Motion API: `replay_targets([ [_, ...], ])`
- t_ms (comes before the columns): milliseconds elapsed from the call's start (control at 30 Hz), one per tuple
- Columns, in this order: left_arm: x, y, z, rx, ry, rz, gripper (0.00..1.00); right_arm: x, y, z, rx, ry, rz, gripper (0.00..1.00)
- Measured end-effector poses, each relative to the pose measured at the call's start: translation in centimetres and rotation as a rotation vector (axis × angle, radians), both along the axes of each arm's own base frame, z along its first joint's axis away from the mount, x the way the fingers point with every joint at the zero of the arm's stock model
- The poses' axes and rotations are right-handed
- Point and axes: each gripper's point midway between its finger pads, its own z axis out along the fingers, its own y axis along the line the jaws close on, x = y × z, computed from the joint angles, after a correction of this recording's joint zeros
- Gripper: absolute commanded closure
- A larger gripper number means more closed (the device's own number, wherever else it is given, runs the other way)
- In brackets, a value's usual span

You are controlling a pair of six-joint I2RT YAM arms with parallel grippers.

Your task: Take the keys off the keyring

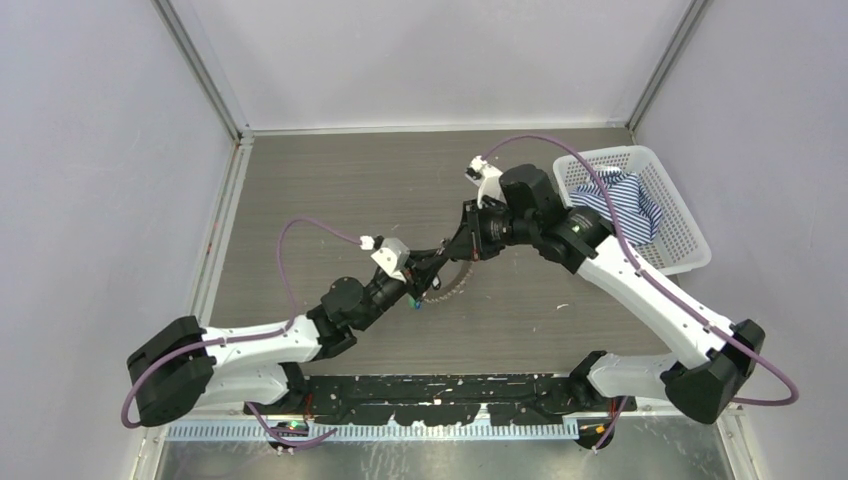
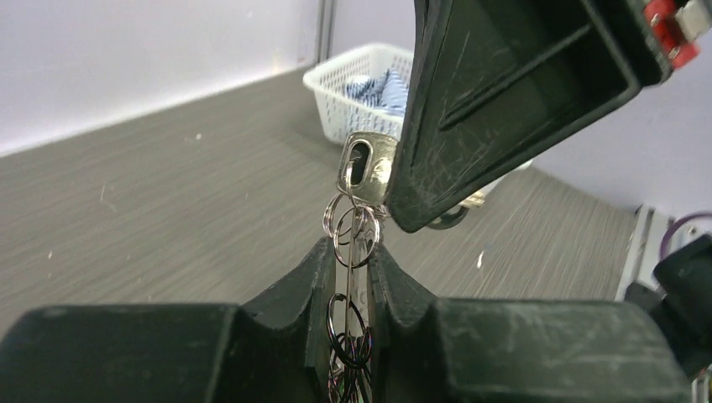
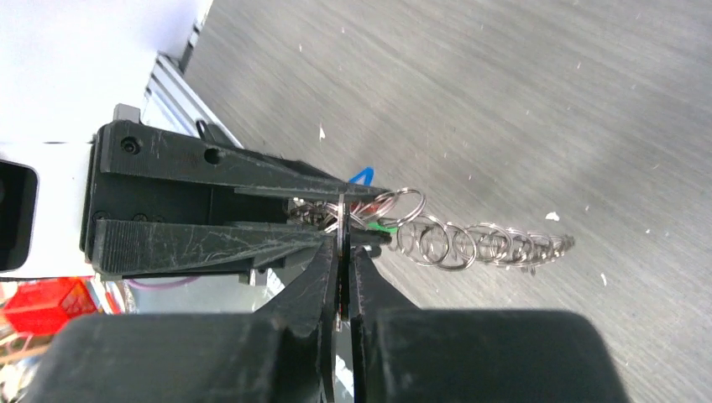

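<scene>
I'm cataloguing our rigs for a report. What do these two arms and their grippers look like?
Both the left arm and right arm have white links with bulky black joints. A purple cable loops along each. The left gripper and right gripper are black with scuffed, wedge-shaped fingers, behind white camera mounts.

I count left tool (image 2: 346, 252) and right tool (image 3: 342, 252), that's two; one keyring (image 3: 470, 243), one white basket (image 1: 690, 252) far right, one striped cloth (image 1: 615, 205); keys (image 2: 367, 168) too bunched to count.
</scene>
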Motion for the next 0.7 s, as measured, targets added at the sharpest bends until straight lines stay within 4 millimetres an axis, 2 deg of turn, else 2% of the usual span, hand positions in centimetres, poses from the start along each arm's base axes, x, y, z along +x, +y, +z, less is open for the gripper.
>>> replay_targets([
  [67, -0.2, 0.2, -1.6, 0.036, 0.002, -0.006, 0.78, -0.3, 0.4, -1.3, -0.024, 0.042, 0.033, 0.99],
  [200, -0.1, 0.2, -6.0, 0.113, 0.03, -0.008, 0.73, -0.5, 0.8, -4.3, -0.086, 0.124, 0.069, 0.99],
  [300, 0.2, 0.4, -9.7, 0.18, 0.056, 0.013, 0.68, 0.3, 0.9, -6.6, -0.147, 0.163, 0.068, 0.99],
  [400, 1.3, 0.8, -11.6, 0.22, 0.068, 0.053, 0.6, 1.5, 1.1, -7.5, -0.195, 0.162, 0.059, 0.99],
  [533, 3.8, 2.5, -11.5, 0.196, 0.076, 0.112, 0.5, 2.9, 1.4, -7.0, -0.203, 0.111, 0.038, 0.99],
  [600, 4.3, 3.0, -11.1, 0.185, 0.085, 0.114, 0.49, 3.1, 1.4, -6.9, -0.191, 0.095, 0.03, 0.99],
  [700, 3.4, 2.8, -10.0, 0.175, 0.108, 0.053, 0.48, 2.0, 0.9, -8.8, -0.19, 0.116, 0.023, 0.99],
])
